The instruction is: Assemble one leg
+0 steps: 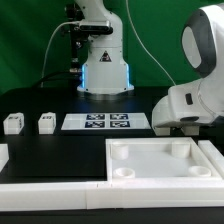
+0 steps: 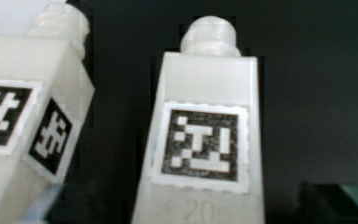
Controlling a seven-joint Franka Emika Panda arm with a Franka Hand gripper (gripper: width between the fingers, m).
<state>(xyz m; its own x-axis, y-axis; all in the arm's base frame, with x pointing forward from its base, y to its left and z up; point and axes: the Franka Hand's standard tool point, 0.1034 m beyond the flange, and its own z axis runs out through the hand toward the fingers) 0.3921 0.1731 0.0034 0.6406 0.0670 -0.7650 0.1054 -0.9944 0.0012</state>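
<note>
In the wrist view two white legs stand side by side on the black table, each with a rounded peg end and a black-and-white tag. One leg (image 2: 208, 120) fills the middle, the other (image 2: 30, 110) is beside it. My gripper (image 2: 194, 212) is low over the middle leg. One dark fingertip (image 2: 345, 205) shows apart from the leg's side, so the jaws are open around it. In the exterior view two more small legs (image 1: 13, 123) (image 1: 46, 122) stand at the left. The arm's white wrist (image 1: 180, 105) hides the gripper there.
The marker board (image 1: 97, 122) lies in the middle of the table. The large white tray-like part (image 1: 115, 150) with corner sockets lies in front of it. A white frame edge (image 1: 50, 190) runs along the front. My own base (image 1: 105, 70) stands at the back.
</note>
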